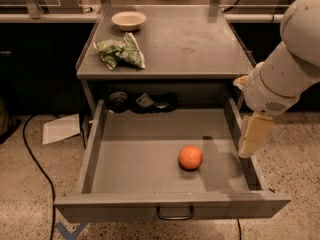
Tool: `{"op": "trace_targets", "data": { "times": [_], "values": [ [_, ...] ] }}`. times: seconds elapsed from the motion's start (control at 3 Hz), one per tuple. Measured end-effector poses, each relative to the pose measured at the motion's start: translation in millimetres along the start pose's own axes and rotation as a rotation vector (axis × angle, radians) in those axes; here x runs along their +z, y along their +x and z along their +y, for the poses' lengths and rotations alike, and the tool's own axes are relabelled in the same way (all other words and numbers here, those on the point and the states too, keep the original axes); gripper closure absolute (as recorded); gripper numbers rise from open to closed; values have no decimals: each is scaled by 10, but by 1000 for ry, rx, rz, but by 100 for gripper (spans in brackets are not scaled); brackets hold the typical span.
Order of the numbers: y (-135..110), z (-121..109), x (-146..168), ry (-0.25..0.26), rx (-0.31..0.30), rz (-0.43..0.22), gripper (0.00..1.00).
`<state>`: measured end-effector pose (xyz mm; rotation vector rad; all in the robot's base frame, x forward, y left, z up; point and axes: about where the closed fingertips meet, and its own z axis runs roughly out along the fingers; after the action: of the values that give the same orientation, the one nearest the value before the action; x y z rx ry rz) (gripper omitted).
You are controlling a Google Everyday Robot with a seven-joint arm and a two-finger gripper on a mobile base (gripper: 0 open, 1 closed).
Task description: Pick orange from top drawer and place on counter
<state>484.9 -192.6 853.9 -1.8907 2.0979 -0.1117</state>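
Orange lies right of centre in the open drawer. Gripper hangs over the drawer's right wall, apart from the orange; whether it is open cannot be told.

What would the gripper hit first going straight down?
Probably the right wall of the drawer: the gripper hangs just beside it, pointing down, though depth is unclear. The orange lies off that line.

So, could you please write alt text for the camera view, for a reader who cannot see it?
An orange lies untouched in the open grey top drawer, right of centre. The robot's gripper hangs over the drawer's right wall, apart from the orange. On the counter above sit a green snack bag and a pale bowl.
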Motion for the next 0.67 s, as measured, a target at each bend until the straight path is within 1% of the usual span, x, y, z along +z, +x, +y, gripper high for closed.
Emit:
{"op": "trace_targets", "data": {
  "times": [0.33, 0.67],
  "values": [
    [-10, 44, 107, -15, -4, -13, 0],
    [-43, 73, 340, -32, -20, -46, 0]
  ]
}}
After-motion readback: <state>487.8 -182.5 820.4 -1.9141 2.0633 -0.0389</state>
